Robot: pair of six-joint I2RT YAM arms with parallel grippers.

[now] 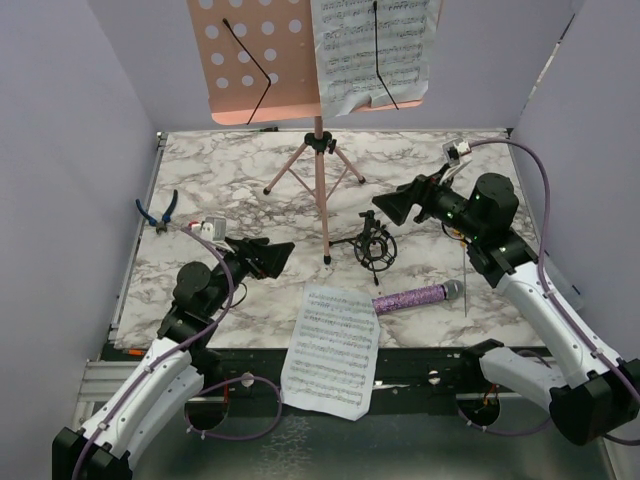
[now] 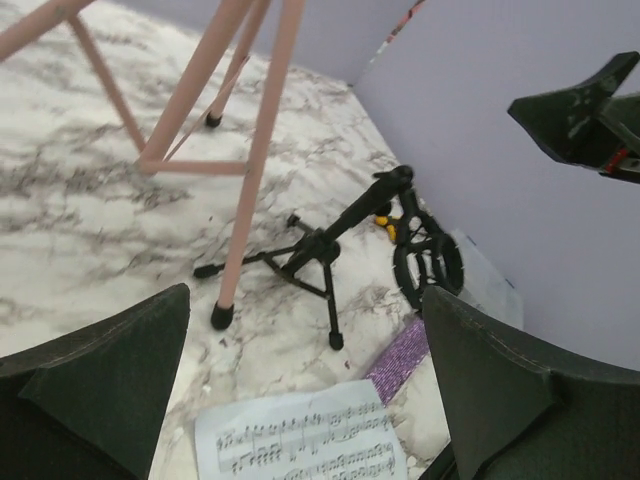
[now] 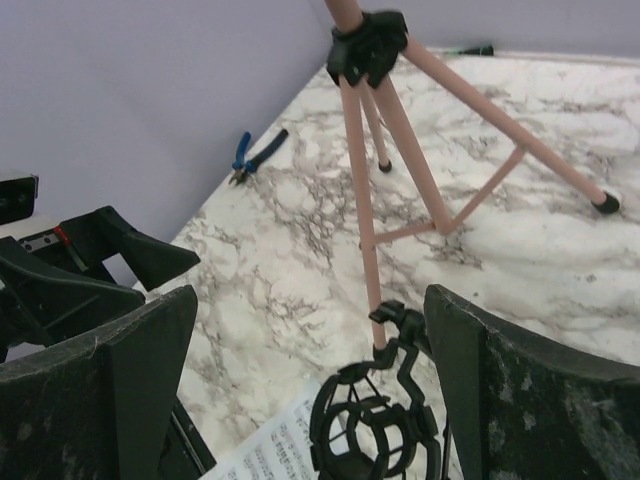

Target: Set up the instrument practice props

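Between the left claw (image 1: 268,257) and the right claw (image 1: 397,205), both spread wide and holding nothing, the small black shock-mount (image 1: 375,247) stands on its tripod legs on the marble-patterned bench (image 1: 220,180), just beside the near foot of the pink music stand (image 1: 321,190). That stand is upright beyond both claws, and the right half of its perforated desk carries one white sheet-music page (image 1: 372,50). Nearer the arm bases than either claw, a second sheet-music page (image 1: 332,350) lies flat, its near end overhanging the bench edge. The glittery purple microphone (image 1: 415,297) lies on its side on the base side of the right claw; its purple end is at the upper right corner of the second sheet-music page, touching or just beside it, and its grey head points right. Off to the left of the left claw, near the side wall, lie blue-handled pliers (image 1: 158,210). Both claws hover above the bench, facing each other across the shock-mount, and each wrist view shows it ahead between its own fingers.
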